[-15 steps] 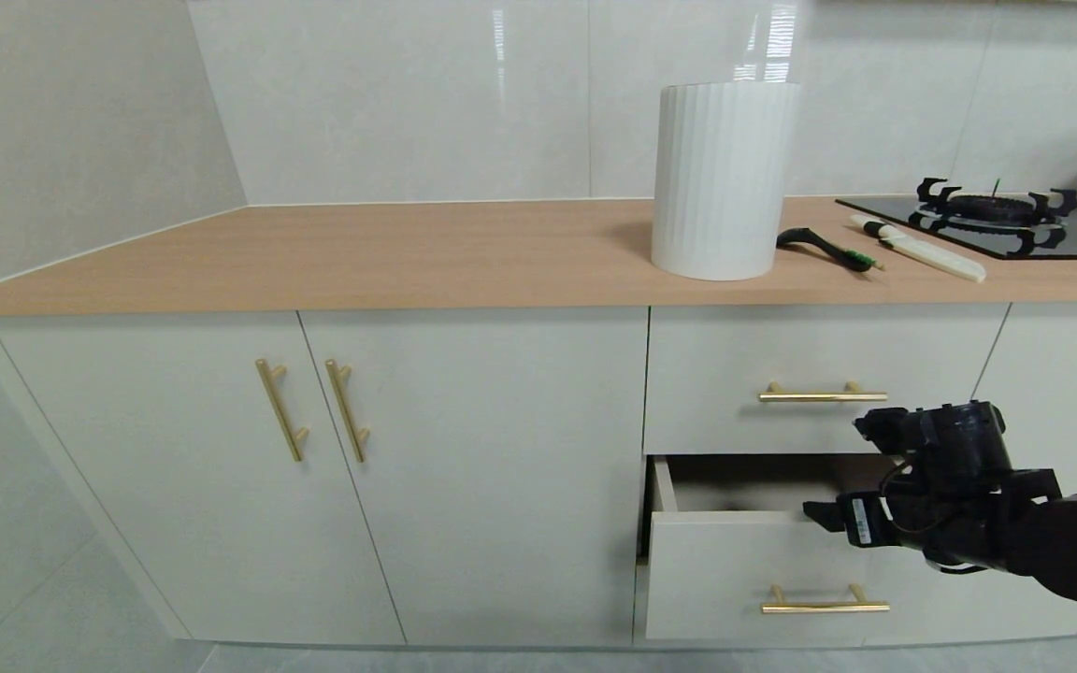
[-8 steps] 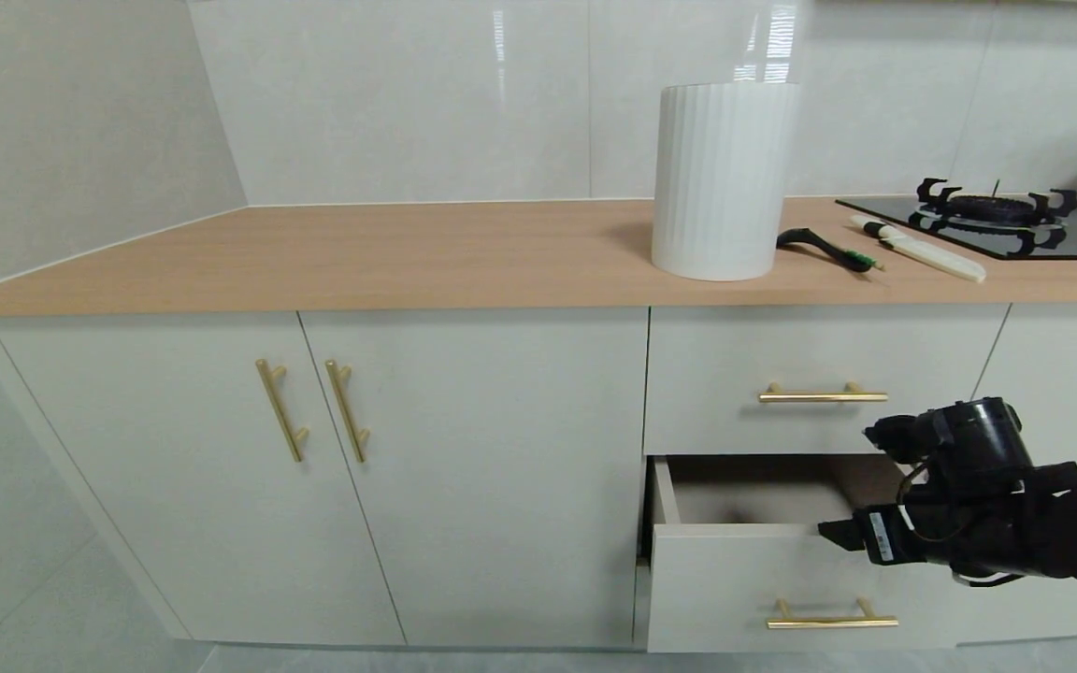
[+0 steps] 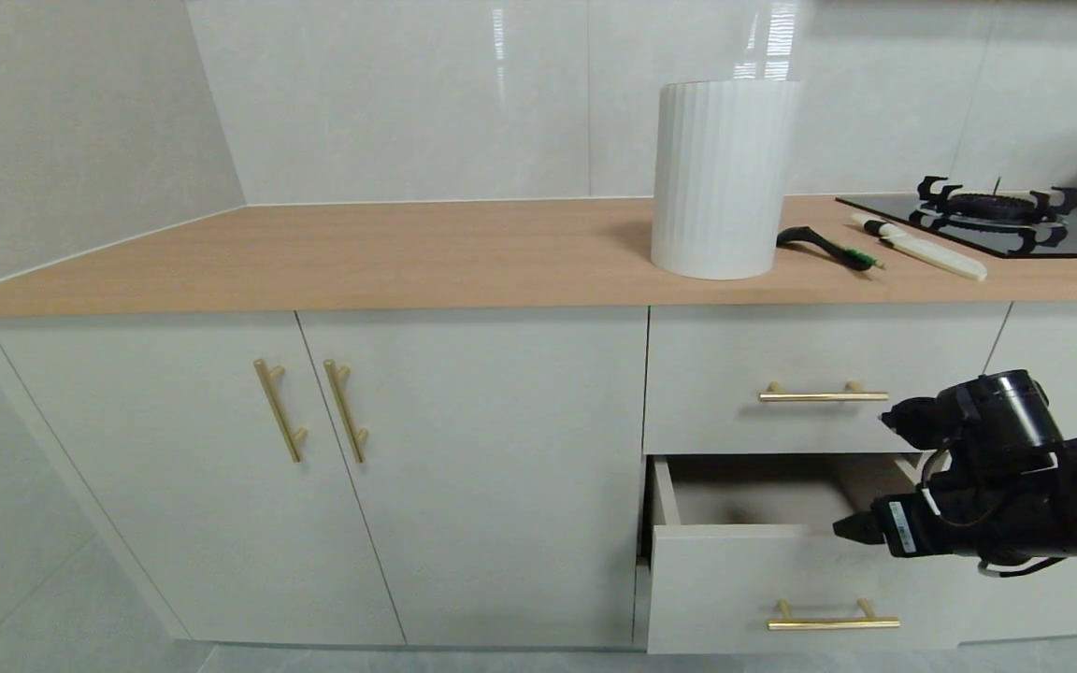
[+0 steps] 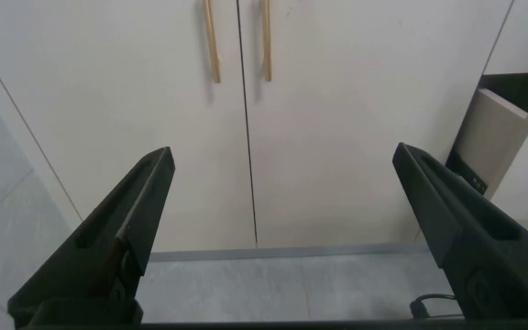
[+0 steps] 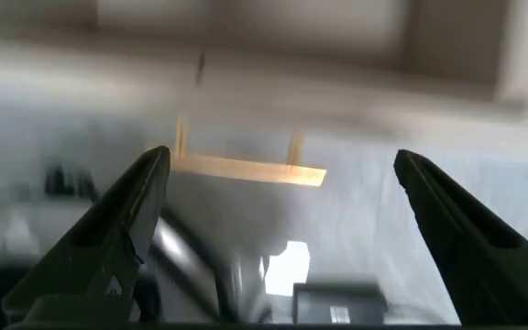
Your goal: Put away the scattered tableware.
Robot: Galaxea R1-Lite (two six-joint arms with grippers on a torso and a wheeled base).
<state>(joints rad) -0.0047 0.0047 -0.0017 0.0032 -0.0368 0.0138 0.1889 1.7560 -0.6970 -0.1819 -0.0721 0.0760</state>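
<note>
The right tool (image 5: pixel 278 163) has its fingers spread wide and holds nothing. It hangs in front of the open lower drawer (image 3: pixel 744 565), above the gold drawer handle (image 3: pixel 833 620). The left tool (image 4: pixel 280 156) is equally wide and empty, facing the cabinet doors (image 4: pixel 337 110).

The tableware lies up on the worktop (image 3: pixel 408 252). A black-handled utensil (image 3: pixel 826 248) sits just beside the ribbed white container (image 3: pixel 724 178), and a pale utensil (image 3: pixel 922 250) (possibly a knife) lies between it and the hob (image 3: pixel 997 220).

Both look slim, stiff and light, so weight should be no trouble. Their smooth handles lie flat on the wood and may skate away. A pinch across the thicker handle end, fingertips right down at the surface, looks safest.
</note>
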